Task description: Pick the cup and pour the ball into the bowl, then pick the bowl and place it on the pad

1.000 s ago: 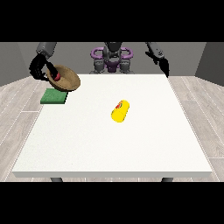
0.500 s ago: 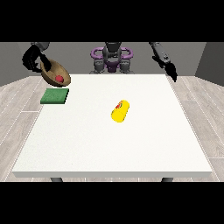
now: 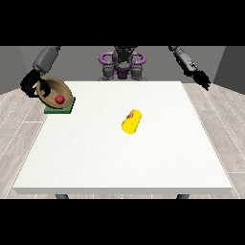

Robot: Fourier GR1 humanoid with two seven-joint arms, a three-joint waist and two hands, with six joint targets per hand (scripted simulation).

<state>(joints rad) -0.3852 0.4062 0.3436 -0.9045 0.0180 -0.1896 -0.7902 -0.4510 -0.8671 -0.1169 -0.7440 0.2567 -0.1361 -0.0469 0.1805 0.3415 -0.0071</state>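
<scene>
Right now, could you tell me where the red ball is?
In the front view, the red ball lies inside the tilted brown bowl at far left, over the green pad, held by the hand at the view's left.

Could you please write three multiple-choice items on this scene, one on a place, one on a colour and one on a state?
1. Where is the ball?
A. in the bowl
B. on the bare table
C. inside the cup

2. What colour is the pad?
A. red
B. green
C. purple

3. How is the cup resting?
A. upright
B. upside down on the pad
C. on its side

Answers:
1. A: the red ball sits inside the brown bowl, which the hand at the view's left holds tilted over the pad.
2. B: the flat square under the bowl, at the table's far left corner, is green.
3. C: the yellow cup lies lengthwise on the table's middle, no hand near it.
</scene>
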